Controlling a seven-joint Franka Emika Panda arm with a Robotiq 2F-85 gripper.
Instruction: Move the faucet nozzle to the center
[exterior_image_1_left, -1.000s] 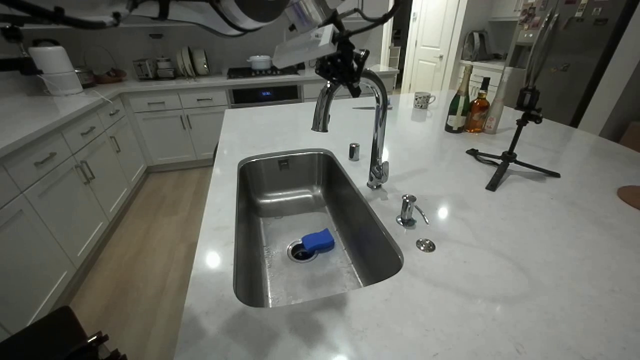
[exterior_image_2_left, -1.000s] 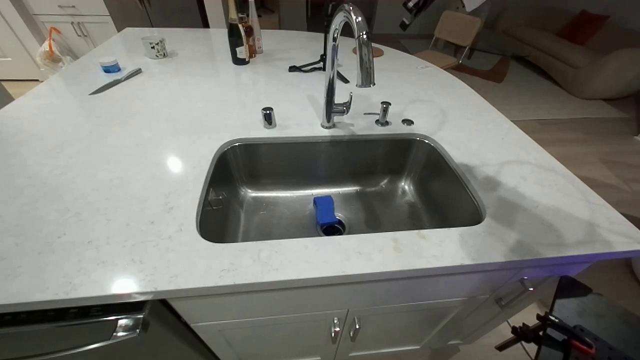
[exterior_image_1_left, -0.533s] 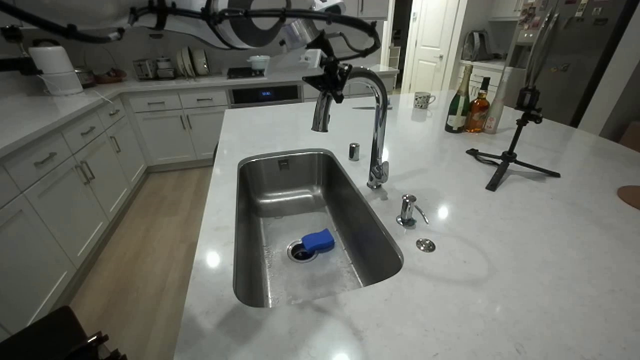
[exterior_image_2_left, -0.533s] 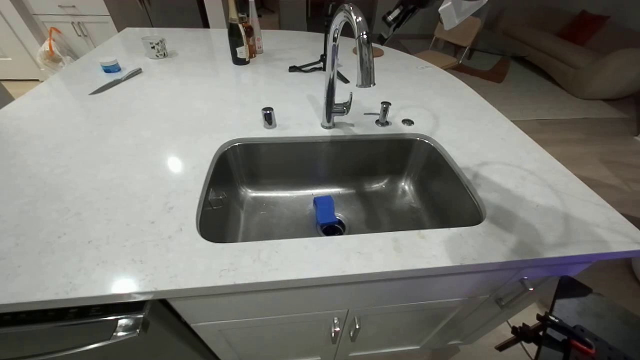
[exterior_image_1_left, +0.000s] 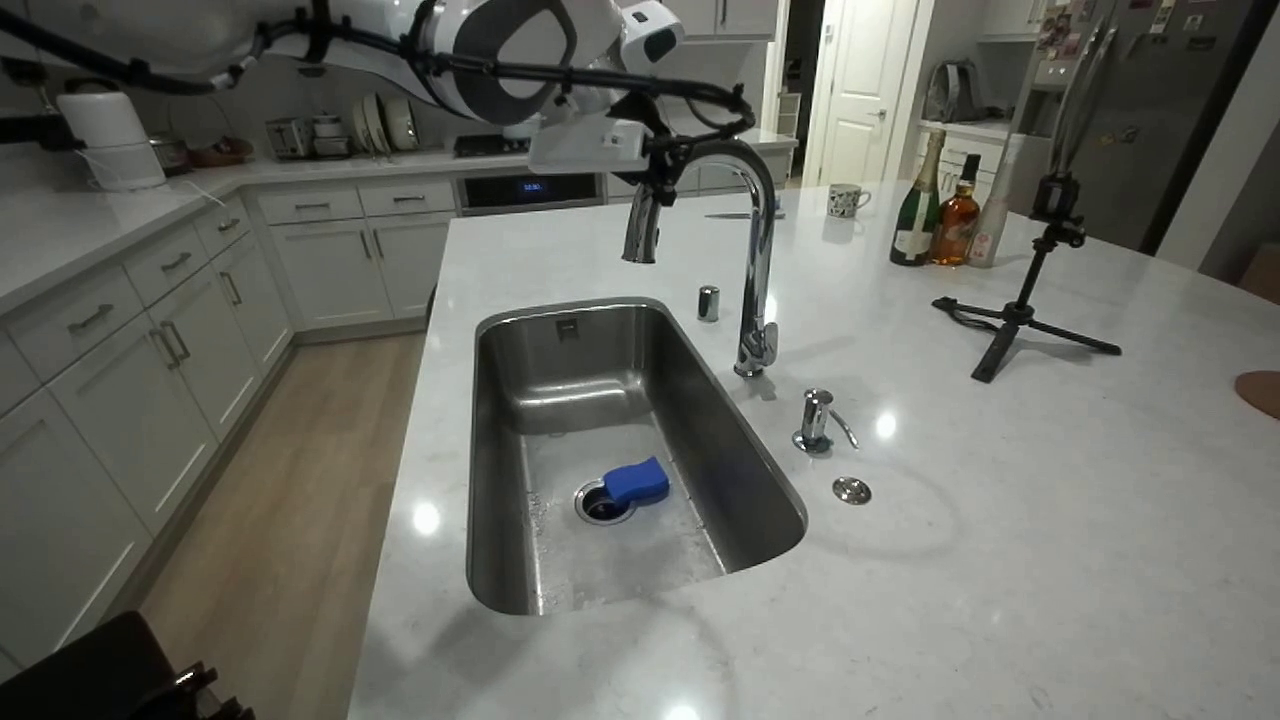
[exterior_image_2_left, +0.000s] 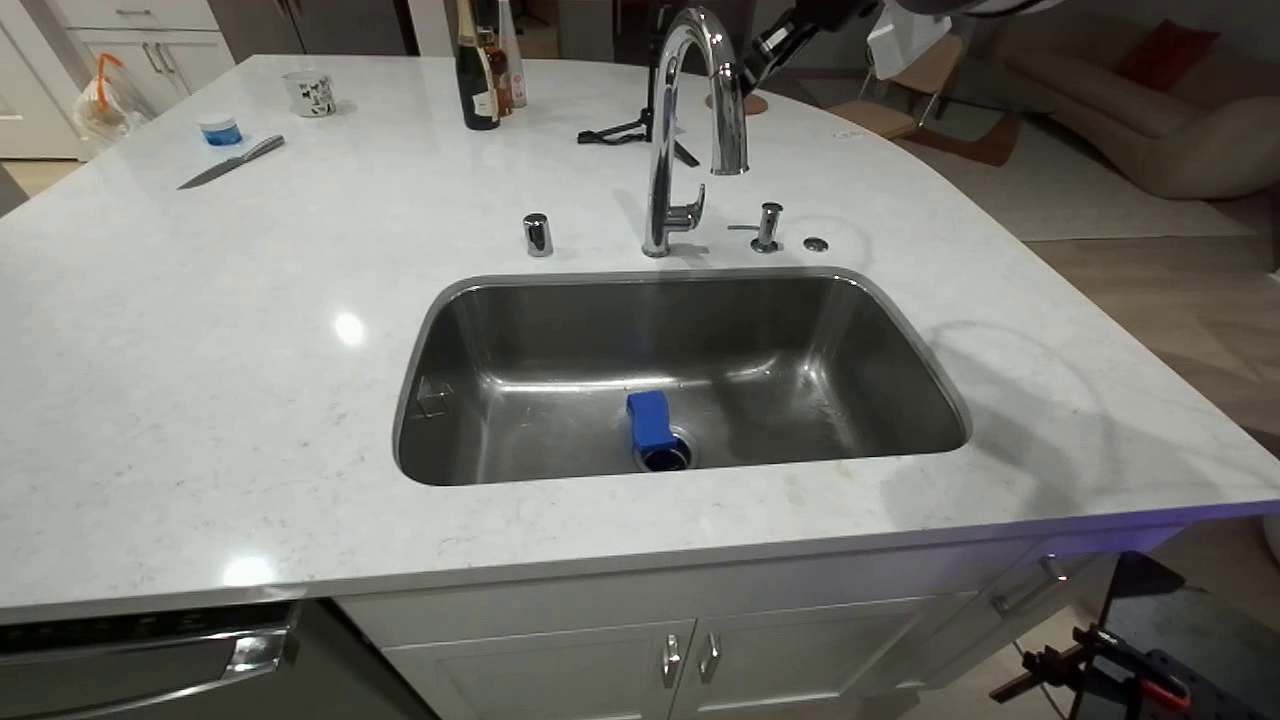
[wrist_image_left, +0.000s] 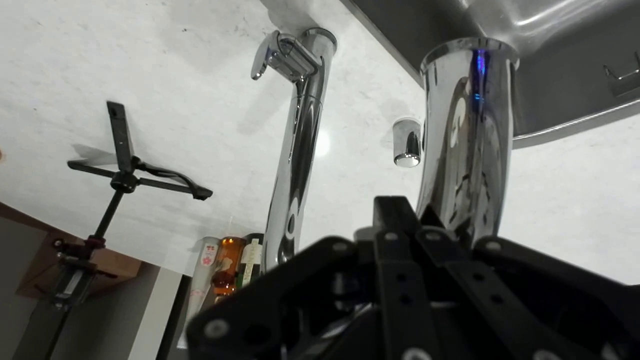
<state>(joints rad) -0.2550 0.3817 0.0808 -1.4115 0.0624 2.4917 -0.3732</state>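
The tall shiny steel gooseneck faucet has its nozzle (exterior_image_1_left: 642, 235) hanging down in both exterior views; here (exterior_image_2_left: 730, 130) it points right of the faucet's upright post. In the wrist view the nozzle (wrist_image_left: 467, 135) fills the upper right, its tip in front of the sink's edge. The steel sink basin (exterior_image_1_left: 640, 575) also shows in an exterior view (exterior_image_2_left: 770, 420). My gripper (wrist_image_left: 415, 215) is shut and empty, beside the upper nozzle; contact is hard to tell. In the exterior views the gripper (exterior_image_1_left: 668, 190) sits at the spout, its tips partly hidden behind it (exterior_image_2_left: 750, 80).
A blue sponge (exterior_image_1_left: 637, 482) lies by the drain. A soap dispenser (exterior_image_1_left: 816, 420) and a short chrome fitting (exterior_image_1_left: 708, 303) stand near the faucet. A black tripod (exterior_image_1_left: 1018, 312) and several bottles (exterior_image_1_left: 955, 215) stand on the counter. A knife (exterior_image_2_left: 232, 163) lies farther off.
My gripper has come down and across to the spout, closing the gap to the nozzle. The nozzle has shifted very slightly left in an exterior view. The sponge and counter things have not moved.
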